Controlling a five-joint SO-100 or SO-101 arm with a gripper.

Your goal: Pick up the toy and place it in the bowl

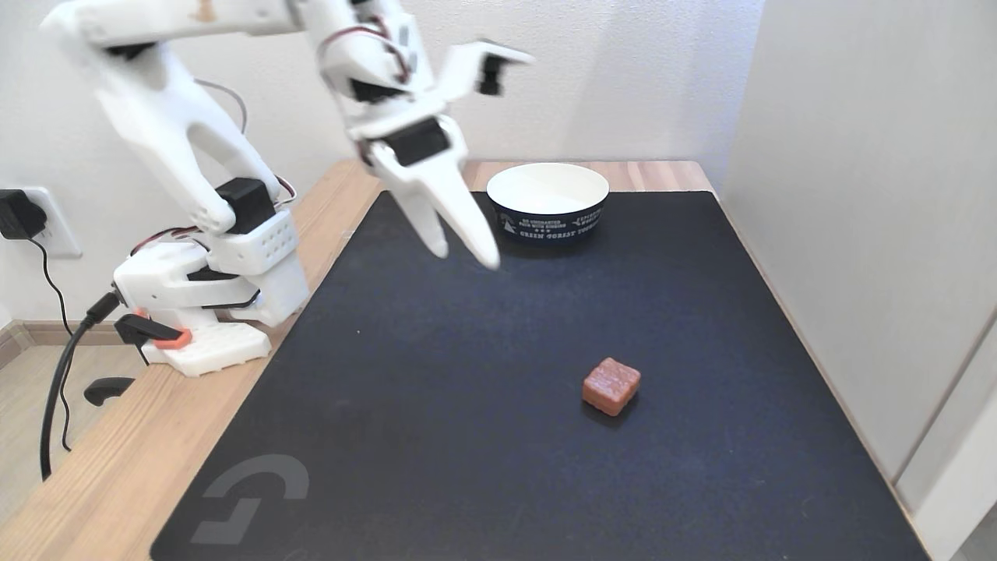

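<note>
Toy (611, 385): reddish-brown, with a grid of grooves on top. Bowl (547, 201): white inside, dark navy outside, white printed lettering and small tree marks. Mat (498, 405): black, with a grey logo at its near left corner. Table (93, 483): light wood grain. Arm (179, 148): white, with black motor housings and an orange clip at its base. End effector (466, 255): white.
</note>
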